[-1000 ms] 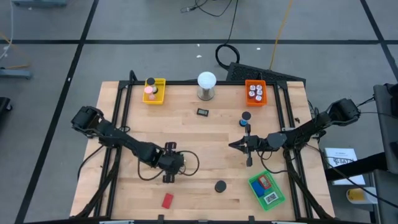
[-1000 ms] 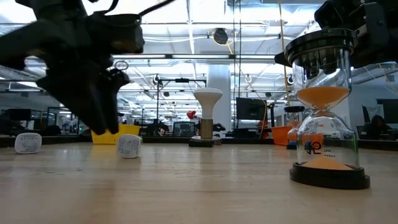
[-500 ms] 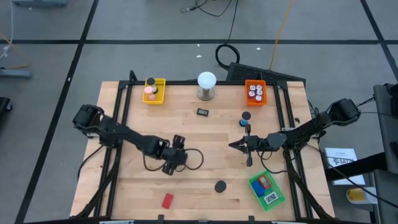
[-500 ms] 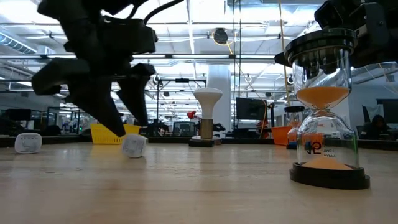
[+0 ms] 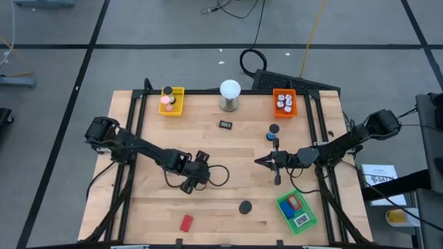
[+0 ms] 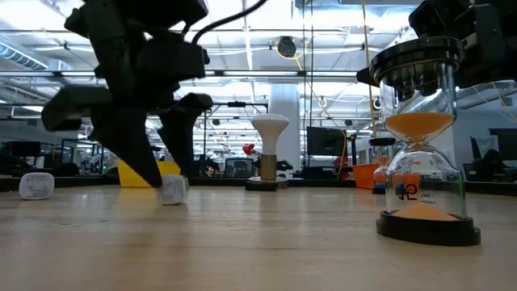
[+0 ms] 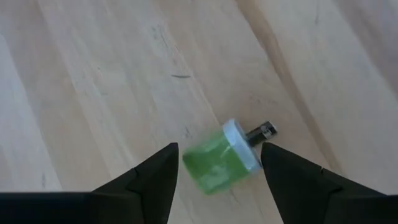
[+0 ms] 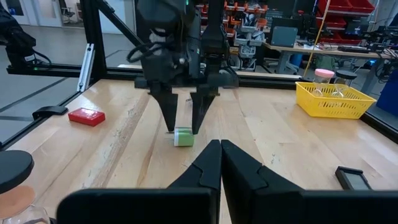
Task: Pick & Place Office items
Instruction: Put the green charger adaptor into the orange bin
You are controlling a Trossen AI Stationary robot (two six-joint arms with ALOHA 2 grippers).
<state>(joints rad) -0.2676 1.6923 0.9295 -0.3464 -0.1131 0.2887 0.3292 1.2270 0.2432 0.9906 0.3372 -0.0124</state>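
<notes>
Where bare wood surrounds it, the green piece (image 7: 219, 160) sits between open left claw (image 7: 217, 171) fingers.

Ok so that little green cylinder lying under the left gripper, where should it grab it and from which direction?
Grip the green cylinder across its round green body, coming straight down from above. It lies on its side on the table, with a whitish cap and a thin dark pin at one end; those look too slim to hold. The left gripper already hangs open with a finger on either side of the body, so closing there seems best.
</notes>
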